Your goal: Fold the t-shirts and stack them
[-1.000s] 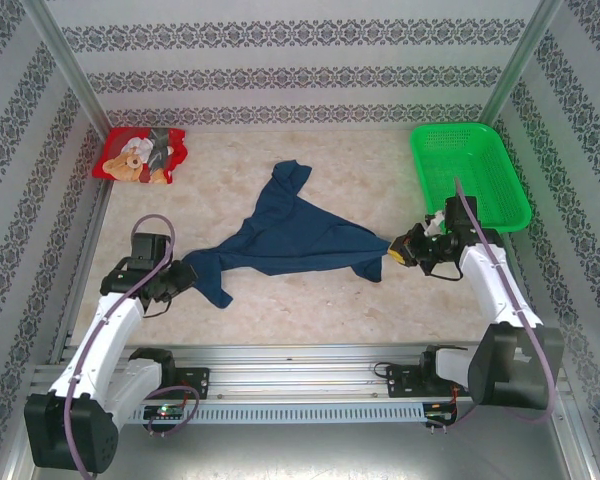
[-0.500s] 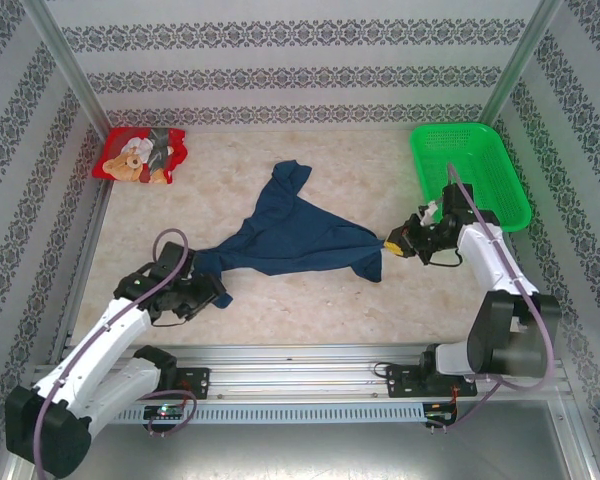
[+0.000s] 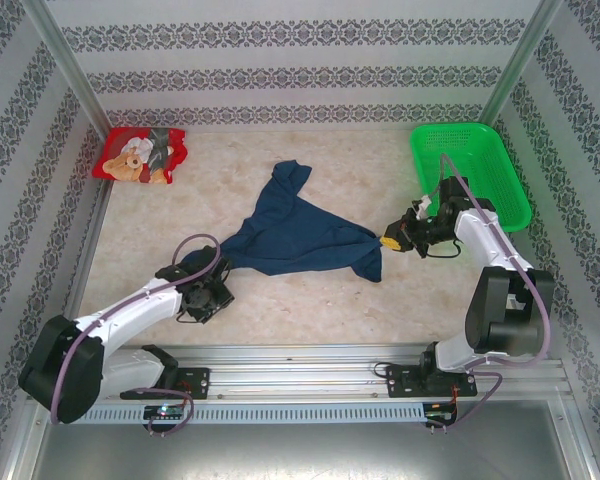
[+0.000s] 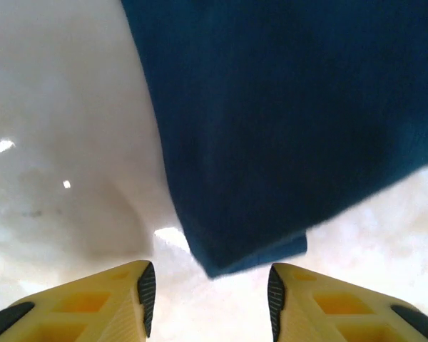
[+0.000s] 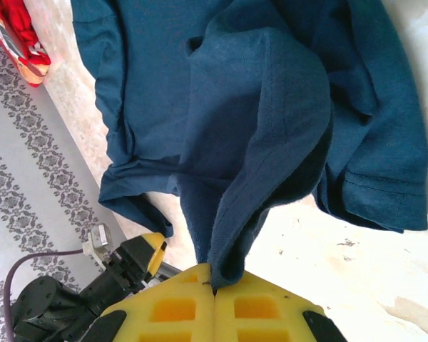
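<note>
The navy t-shirt (image 3: 298, 232) lies crumpled and stretched across the middle of the table. My right gripper (image 3: 388, 241) is shut on its right edge, with a fold of navy cloth (image 5: 271, 107) pinched between the yellow fingers (image 5: 171, 310). My left gripper (image 3: 218, 285) stands open just short of the shirt's left corner (image 4: 253, 253), nothing between its pads (image 4: 146, 296). The red t-shirt (image 3: 140, 155) with the teddy-bear print lies bunched in the far left corner; the right wrist view also catches the red t-shirt (image 5: 14, 35).
A green mesh basket (image 3: 470, 175) stands at the far right, close behind my right arm. Patterned walls close off the table on three sides. Bare tabletop (image 3: 310, 300) runs between the navy shirt and the near rail.
My left gripper has swung right along the near side and opened wider; the shirt's left end has stayed where it was. The right gripper has shifted slightly farther back, still holding the cloth.
</note>
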Action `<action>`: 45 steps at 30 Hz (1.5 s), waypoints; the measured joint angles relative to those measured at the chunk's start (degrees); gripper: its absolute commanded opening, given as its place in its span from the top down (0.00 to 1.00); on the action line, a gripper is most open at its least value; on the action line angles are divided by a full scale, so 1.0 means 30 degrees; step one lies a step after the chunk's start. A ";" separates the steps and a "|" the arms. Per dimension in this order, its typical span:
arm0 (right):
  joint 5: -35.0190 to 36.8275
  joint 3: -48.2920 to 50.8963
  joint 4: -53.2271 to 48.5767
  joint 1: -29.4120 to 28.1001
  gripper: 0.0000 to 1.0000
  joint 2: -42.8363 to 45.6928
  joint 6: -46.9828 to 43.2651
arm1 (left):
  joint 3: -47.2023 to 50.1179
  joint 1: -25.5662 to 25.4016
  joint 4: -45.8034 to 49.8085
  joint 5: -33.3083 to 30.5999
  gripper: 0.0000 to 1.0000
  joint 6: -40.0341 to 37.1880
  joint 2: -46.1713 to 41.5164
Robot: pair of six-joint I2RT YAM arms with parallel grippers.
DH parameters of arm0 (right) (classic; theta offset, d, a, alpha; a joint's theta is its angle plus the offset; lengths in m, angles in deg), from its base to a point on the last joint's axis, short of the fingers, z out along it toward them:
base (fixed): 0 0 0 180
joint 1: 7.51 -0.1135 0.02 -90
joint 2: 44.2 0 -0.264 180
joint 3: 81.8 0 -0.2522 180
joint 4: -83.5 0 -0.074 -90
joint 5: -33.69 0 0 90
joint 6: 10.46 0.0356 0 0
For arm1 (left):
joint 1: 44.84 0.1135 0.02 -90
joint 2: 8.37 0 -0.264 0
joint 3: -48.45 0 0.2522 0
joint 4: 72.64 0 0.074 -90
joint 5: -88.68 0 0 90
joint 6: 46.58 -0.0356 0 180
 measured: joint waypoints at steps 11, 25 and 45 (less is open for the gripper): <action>-0.0452 0.0000 0.0211 0.0000 1.00 0.0000 0.0007 | -0.0189 0.0525 -0.1362 -0.2528 0.89 -0.0306 0.1996; -0.0481 -0.0051 0.0204 0.0240 1.00 0.0022 0.0015 | -0.4262 0.2382 0.2375 -0.2135 0.91 -0.4510 -0.6156; -0.2521 -0.5989 0.5654 0.3789 1.00 -0.0517 0.5668 | -1.0222 1.0309 -0.2696 0.9595 0.91 -0.7679 -0.0845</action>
